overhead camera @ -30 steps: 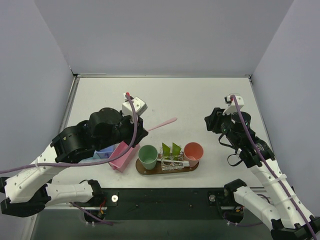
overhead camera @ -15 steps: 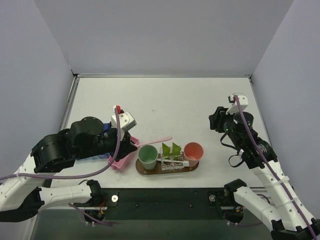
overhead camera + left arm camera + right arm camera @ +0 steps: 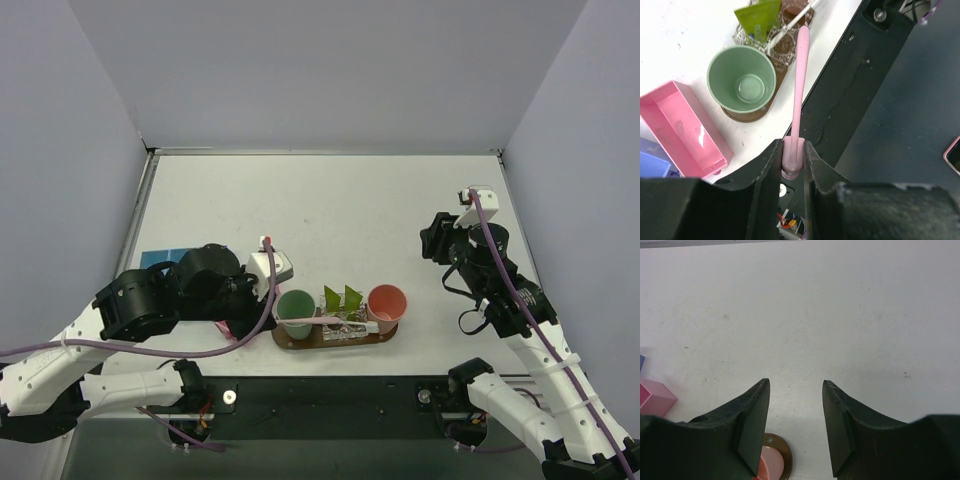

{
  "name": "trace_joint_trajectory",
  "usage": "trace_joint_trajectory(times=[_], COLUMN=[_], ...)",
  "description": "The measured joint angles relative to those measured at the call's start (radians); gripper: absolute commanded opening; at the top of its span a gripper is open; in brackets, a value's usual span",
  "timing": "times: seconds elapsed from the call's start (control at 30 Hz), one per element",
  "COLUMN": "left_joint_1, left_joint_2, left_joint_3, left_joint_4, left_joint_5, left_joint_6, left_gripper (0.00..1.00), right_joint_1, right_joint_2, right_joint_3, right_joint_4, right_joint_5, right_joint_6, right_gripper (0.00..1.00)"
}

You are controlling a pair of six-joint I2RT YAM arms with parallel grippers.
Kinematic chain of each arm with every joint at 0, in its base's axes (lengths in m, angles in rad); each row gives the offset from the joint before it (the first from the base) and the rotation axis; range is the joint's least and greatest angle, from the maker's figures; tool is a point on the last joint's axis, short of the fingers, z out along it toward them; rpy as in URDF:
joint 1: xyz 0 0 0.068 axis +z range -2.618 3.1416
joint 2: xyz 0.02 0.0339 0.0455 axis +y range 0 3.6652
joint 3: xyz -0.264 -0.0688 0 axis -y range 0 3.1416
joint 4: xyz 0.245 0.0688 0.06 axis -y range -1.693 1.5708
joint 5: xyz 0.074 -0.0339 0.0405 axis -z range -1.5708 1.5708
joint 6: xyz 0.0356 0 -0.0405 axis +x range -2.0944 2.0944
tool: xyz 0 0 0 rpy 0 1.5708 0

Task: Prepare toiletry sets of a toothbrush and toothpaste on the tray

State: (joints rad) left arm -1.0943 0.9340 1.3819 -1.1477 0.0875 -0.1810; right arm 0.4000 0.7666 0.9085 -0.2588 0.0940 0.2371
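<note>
The left tool [image 3: 793,151] pinches one end of the pink toothbrush [image 3: 800,80]. It is held roughly level alongside the green cup [image 3: 741,85], above the tray's [image 3: 747,116] near edge, low in the centre of the overhead view. I'd call this the placing step. Next it needs laying down on the tray by the white toothbrush, then letting go. The right tool [image 3: 794,415] hovers spread and empty over bare desk [image 3: 840,315].
</note>
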Motion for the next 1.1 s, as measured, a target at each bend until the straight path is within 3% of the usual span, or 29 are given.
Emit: trace_joint_trajectory(times=[0.17,1.1], left_joint_1=[0.0,-0.003], left_joint_2=[0.012,0.119], left_joint_3=[-0.067,-0.095], left_joint_4=[0.003,0.071], left_joint_5=[-0.011,-0.07], left_joint_6=[-0.015,-0.018], left_gripper=[0.0,0.0], right_joint_1=[0.0,0.0], right_joint_2=[0.0,-0.019], right_joint_3=[0.0,-0.001], right_joint_4=[0.0,-0.003], right_joint_5=[0.001,0.008], right_joint_6=[-0.001,-0.004], right_gripper=[0.42,0.42])
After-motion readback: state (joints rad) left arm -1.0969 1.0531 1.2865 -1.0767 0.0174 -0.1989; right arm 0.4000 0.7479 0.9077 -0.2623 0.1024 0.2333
